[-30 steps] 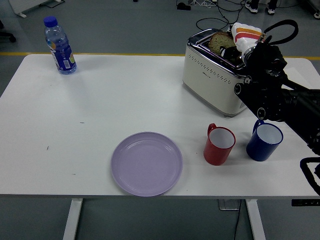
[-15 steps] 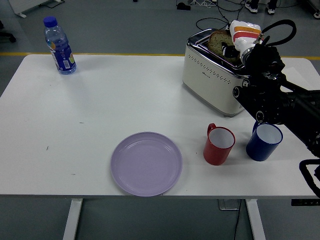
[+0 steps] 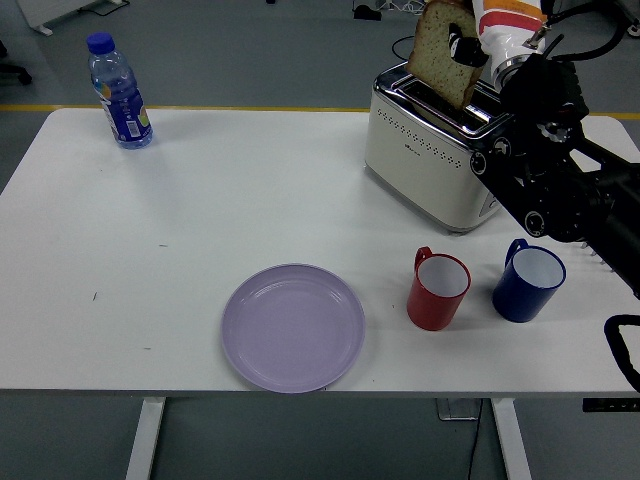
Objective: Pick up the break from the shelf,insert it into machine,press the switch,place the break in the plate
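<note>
Bread slice [image 3: 440, 52] is up in the air above the toaster [image 3: 428, 150], pinched in the right hand [image 3: 487, 40], fingers closed on its edge. Lavender plate [image 3: 293, 327] sits near the table's [image 3: 200, 220] front edge, red mug [image 3: 438, 290] and blue mug [image 3: 528, 281] to its right.

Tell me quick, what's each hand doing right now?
Left hand: not in view.
Right hand: closed on the bread slice, held above the toaster.
</note>
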Tool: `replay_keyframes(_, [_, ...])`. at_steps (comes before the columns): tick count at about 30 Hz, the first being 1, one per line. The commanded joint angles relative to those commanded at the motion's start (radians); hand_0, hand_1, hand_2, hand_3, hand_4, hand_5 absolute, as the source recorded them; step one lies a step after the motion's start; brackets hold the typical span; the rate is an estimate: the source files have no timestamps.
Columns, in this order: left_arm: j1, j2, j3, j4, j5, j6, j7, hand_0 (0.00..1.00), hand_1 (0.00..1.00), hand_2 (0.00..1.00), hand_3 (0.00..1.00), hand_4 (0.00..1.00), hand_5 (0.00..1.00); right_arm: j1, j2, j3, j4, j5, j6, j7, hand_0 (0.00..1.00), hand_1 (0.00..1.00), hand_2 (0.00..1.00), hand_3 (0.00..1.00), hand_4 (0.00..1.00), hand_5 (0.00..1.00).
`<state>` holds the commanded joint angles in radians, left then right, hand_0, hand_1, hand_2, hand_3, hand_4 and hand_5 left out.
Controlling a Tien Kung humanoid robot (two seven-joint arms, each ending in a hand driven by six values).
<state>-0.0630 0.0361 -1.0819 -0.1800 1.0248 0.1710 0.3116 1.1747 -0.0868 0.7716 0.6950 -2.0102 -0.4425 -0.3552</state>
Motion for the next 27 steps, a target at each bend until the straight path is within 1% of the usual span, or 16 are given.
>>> replay_keyframes(3, [0.000, 0.000, 0.000, 0.000, -0.003, 0.000, -0.001, 0.418, 0.480, 0.509, 0.604, 0.409, 0.998, -0.011, -0.027, 0.026, 0.065, -0.019, -0.022, -0.009, 0.175, 0.276, 0.352, 0.437, 0.486, 0.002])
replay_keyframes(4, [-0.001, 0.001, 0.000, 0.000, -0.003, 0.000, -0.001, 0.418, 0.480, 0.509, 0.604, 0.409, 0.998, -0.013, -0.031, 0.030, 0.077, -0.021, -0.025, -0.010, 0.175, 0.276, 0.352, 0.437, 0.486, 0.002])
replay_keyframes(5, [-0.001, 0.000, -0.002, 0.000, -0.003, 0.001, -0.002, 0.418, 0.480, 0.509, 0.603, 0.408, 0.998, -0.026, -0.050, 0.044, 0.114, -0.021, -0.039, -0.012, 0.170, 0.266, 0.346, 0.432, 0.491, 0.002])
replay_keyframes(7, [-0.002, 0.000, -0.002, 0.000, -0.005, 0.001, -0.002, 0.418, 0.480, 0.509, 0.603, 0.408, 0.998, -0.044, -0.076, 0.058, 0.174, -0.012, -0.052, -0.016, 0.170, 0.266, 0.346, 0.432, 0.491, 0.002])
replay_keyframes(8, [-0.002, -0.001, -0.002, 0.000, -0.006, 0.001, -0.003, 0.418, 0.480, 0.509, 0.603, 0.408, 0.998, -0.053, -0.089, 0.064, 0.216, -0.004, -0.058, -0.019, 0.170, 0.266, 0.346, 0.432, 0.491, 0.002])
replay_keyframes(9, [-0.002, -0.001, -0.003, 0.000, -0.006, 0.001, -0.003, 0.418, 0.480, 0.509, 0.603, 0.408, 0.998, -0.059, -0.096, 0.066, 0.243, 0.005, -0.061, -0.020, 0.170, 0.266, 0.346, 0.432, 0.491, 0.002])
replay_keyframes(11, [-0.001, -0.002, -0.005, 0.000, -0.005, 0.002, -0.003, 0.418, 0.480, 0.509, 0.604, 0.407, 0.998, -0.091, -0.124, 0.067, 0.321, 0.074, -0.069, -0.019, 0.167, 0.262, 0.343, 0.433, 0.489, 0.002])
replay_keyframes(14, [0.001, -0.004, -0.008, 0.000, -0.004, 0.002, -0.003, 0.418, 0.480, 0.509, 0.604, 0.407, 0.998, -0.132, -0.159, 0.059, 0.438, 0.187, -0.060, -0.022, 0.167, 0.262, 0.343, 0.433, 0.489, 0.002])
replay_keyframes(19, [0.002, -0.008, -0.012, 0.000, -0.002, 0.002, -0.004, 0.418, 0.480, 0.509, 0.604, 0.406, 0.998, -0.204, -0.237, 0.003, 0.635, 0.377, -0.026, -0.043, 0.156, 0.253, 0.341, 0.429, 0.489, 0.002])
replay_keyframes(22, [0.003, -0.009, -0.013, 0.000, 0.001, 0.001, -0.004, 0.418, 0.480, 0.509, 0.604, 0.406, 0.998, -0.243, -0.264, -0.030, 0.745, 0.497, -0.006, -0.050, 0.156, 0.253, 0.341, 0.429, 0.489, 0.002])
replay_keyframes(23, [0.003, -0.010, -0.013, 0.000, 0.001, 0.001, -0.004, 0.419, 0.481, 0.509, 0.605, 0.406, 0.998, -0.255, -0.271, -0.041, 0.773, 0.534, 0.002, -0.051, 0.140, 0.239, 0.333, 0.427, 0.494, 0.002])
replay_keyframes(25, [0.003, -0.010, -0.013, 0.000, 0.001, 0.001, -0.004, 0.419, 0.481, 0.509, 0.605, 0.406, 0.998, -0.272, -0.279, -0.057, 0.817, 0.612, 0.013, -0.051, 0.140, 0.239, 0.333, 0.427, 0.494, 0.002])
replay_keyframes(27, [0.003, -0.011, -0.013, 0.000, -0.001, 0.001, -0.005, 0.419, 0.481, 0.509, 0.605, 0.406, 0.998, -0.295, -0.293, -0.092, 0.861, 0.693, 0.047, -0.038, 0.140, 0.239, 0.333, 0.427, 0.494, 0.002])
